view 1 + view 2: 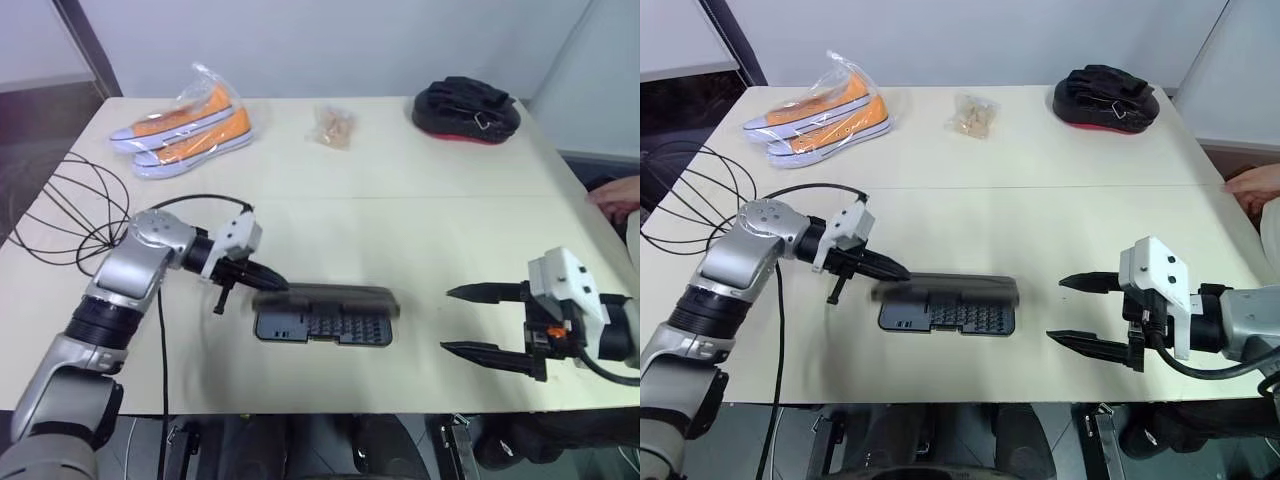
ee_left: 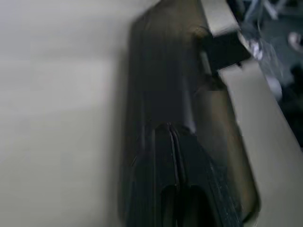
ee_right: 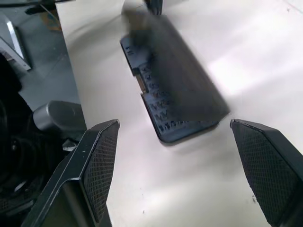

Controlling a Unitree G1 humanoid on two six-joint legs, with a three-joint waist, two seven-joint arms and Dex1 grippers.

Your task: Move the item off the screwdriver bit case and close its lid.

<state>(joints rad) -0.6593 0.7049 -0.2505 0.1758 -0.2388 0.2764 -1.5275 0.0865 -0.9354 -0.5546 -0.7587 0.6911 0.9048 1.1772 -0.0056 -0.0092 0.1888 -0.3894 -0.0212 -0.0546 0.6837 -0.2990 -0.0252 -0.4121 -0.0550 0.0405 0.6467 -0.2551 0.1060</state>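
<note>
The screwdriver bit case [image 1: 300, 330] lies near the table's front edge, its dark grey tray showing rows of bits. Its smoky-brown lid [image 1: 335, 299] is blurred and stands part-way over the tray's far side. My left gripper [image 1: 281, 285] is shut, its tips at the lid's left end; in the left wrist view its fingers [image 2: 171, 156] lie along the lid [image 2: 165, 71]. The item [image 1: 62, 212], a black wire globe, rests at the table's far left edge, away from the case. My right gripper [image 1: 448, 320] hangs open to the right of the case [image 3: 163, 116], holding nothing.
Bagged orange sneakers [image 1: 185, 125] lie at the back left, a small bag of snacks [image 1: 333, 125] at the back middle and a black-and-red pouch [image 1: 465, 110] at the back right. A person's hand [image 1: 620, 195] shows at the right edge. A black cable [image 1: 160, 330] trails beside my left arm.
</note>
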